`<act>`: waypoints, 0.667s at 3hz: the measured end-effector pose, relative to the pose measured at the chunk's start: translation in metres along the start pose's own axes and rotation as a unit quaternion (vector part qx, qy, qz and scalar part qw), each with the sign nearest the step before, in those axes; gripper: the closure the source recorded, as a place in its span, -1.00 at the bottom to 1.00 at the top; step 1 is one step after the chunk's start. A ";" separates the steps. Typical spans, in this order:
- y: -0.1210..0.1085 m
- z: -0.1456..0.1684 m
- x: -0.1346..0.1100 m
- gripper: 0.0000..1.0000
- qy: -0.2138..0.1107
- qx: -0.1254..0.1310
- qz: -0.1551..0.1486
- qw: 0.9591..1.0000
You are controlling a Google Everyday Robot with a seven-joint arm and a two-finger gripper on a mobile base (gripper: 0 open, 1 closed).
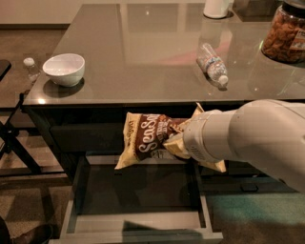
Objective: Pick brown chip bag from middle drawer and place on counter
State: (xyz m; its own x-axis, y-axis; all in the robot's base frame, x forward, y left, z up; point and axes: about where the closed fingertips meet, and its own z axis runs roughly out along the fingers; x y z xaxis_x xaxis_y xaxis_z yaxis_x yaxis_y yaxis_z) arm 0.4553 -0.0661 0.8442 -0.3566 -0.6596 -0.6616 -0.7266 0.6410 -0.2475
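The brown chip bag (pixel 145 138) hangs in the air above the open middle drawer (pixel 138 223), its top level with the dark cabinet front just below the counter's (pixel 143 52) front edge. My gripper (pixel 178 141) is at the bag's right end, mostly hidden behind my white arm (pixel 252 138), which reaches in from the right. The gripper is shut on the bag's crumpled right side. The drawer's grey inside shows nothing else in it.
On the counter: a white bowl (pixel 64 69) at the left, a clear water bottle (pixel 213 64) lying right of centre, a snack jar (pixel 286 33) at the far right, a white container (pixel 217 7) at the back. A black stand (pixel 12 143) is left of the cabinet.
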 end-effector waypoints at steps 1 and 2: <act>-0.013 -0.024 -0.020 1.00 -0.021 0.024 0.005 0.999; -0.034 -0.048 -0.056 1.00 -0.053 0.052 0.009 0.997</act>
State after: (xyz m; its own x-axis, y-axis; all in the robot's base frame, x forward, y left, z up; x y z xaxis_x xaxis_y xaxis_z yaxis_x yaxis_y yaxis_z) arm 0.4723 -0.0695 0.9238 -0.3022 -0.6058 -0.7360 -0.6537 0.6937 -0.3025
